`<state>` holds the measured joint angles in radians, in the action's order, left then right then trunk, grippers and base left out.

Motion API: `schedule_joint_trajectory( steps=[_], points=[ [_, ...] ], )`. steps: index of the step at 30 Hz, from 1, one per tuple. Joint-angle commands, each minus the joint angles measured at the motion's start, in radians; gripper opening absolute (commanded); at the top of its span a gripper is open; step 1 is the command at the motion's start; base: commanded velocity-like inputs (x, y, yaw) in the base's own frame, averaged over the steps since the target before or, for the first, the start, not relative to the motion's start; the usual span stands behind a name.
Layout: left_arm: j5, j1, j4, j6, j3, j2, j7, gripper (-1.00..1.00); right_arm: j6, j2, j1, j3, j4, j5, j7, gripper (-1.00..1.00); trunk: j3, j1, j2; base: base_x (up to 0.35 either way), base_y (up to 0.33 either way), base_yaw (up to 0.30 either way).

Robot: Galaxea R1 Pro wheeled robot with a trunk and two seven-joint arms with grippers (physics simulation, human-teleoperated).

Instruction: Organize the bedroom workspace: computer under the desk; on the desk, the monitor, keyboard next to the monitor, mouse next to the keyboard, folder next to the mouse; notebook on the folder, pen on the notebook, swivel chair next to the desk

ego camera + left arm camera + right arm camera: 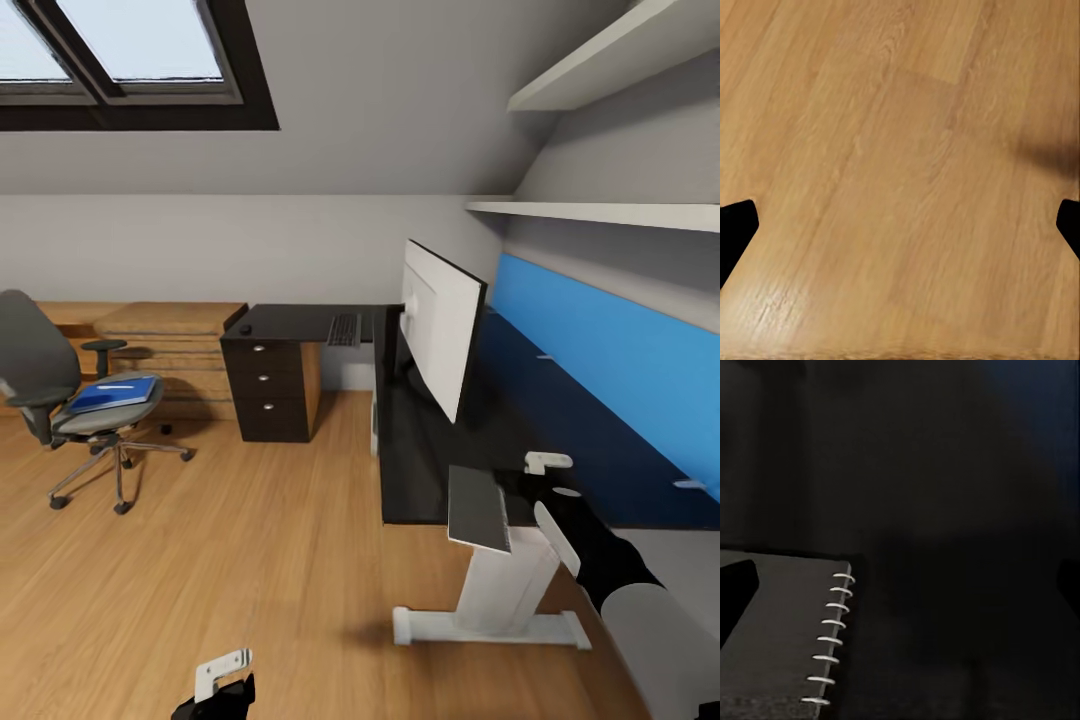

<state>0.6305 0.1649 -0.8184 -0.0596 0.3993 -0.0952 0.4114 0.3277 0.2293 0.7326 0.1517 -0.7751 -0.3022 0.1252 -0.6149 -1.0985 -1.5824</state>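
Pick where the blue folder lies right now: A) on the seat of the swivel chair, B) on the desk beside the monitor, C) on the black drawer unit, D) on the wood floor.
A: in the head view the blue folder lies flat on the seat of the swivel chair, which stands apart from the desk.

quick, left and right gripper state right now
left gripper: open, holding nothing, hanging over the wood floor.
right gripper: open, holding nothing, above the desk beside the notebook.
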Motion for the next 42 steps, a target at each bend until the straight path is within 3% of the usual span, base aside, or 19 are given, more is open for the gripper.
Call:
schedule_joint_trajectory(
  steps=[1, 8, 26, 32, 37, 42],
  points=[
    [0.005, 0.001, -0.002, -0.003, 0.005, -0.001, 0.009, 1.00, 0.003, 0.001, 0.001, 0.006, -0.002, -0.011, 0.010, 1.00, -0.001, 0.001, -0.001, -0.337, 0.000, 0.000],
    [0.005, 0.001, -0.002, -0.003, 0.004, -0.001, 0.010, 1.00, -0.068, 0.001, -0.002, 0.006, -0.014, -0.011, 0.011, 1.00, -0.001, 0.001, -0.001, -0.338, 0.000, 0.000],
    [0.003, 0.001, -0.002, -0.003, 0.004, -0.001, 0.016, 1.00, -0.080, -0.005, -0.004, 0.007, -0.008, -0.014, 0.010, 1.00, -0.001, 0.001, -0.001, -0.293, 0.000, 0.000],
    [0.003, 0.001, -0.003, -0.003, 0.004, -0.001, 0.015, 1.00, -0.079, -0.001, -0.004, 0.003, -0.007, -0.121, 0.007, 1.00, -0.001, 0.001, -0.001, -0.024, 0.000, 0.000],
    [0.003, 0.001, -0.004, -0.004, 0.003, -0.001, 0.016, 1.00, -0.080, 0.009, -0.004, -0.001, -0.007, -0.291, 0.004, 1.00, -0.001, 0.001, -0.001, -0.005, 0.000, 0.000],
    [0.003, 0.001, -0.004, -0.004, 0.003, -0.001, 0.015, 1.00, -0.079, 0.030, -0.004, -0.001, -0.007, -0.386, -0.009, 1.00, -0.001, 0.001, -0.001, -0.001, 0.000, 0.000]
  ],
)
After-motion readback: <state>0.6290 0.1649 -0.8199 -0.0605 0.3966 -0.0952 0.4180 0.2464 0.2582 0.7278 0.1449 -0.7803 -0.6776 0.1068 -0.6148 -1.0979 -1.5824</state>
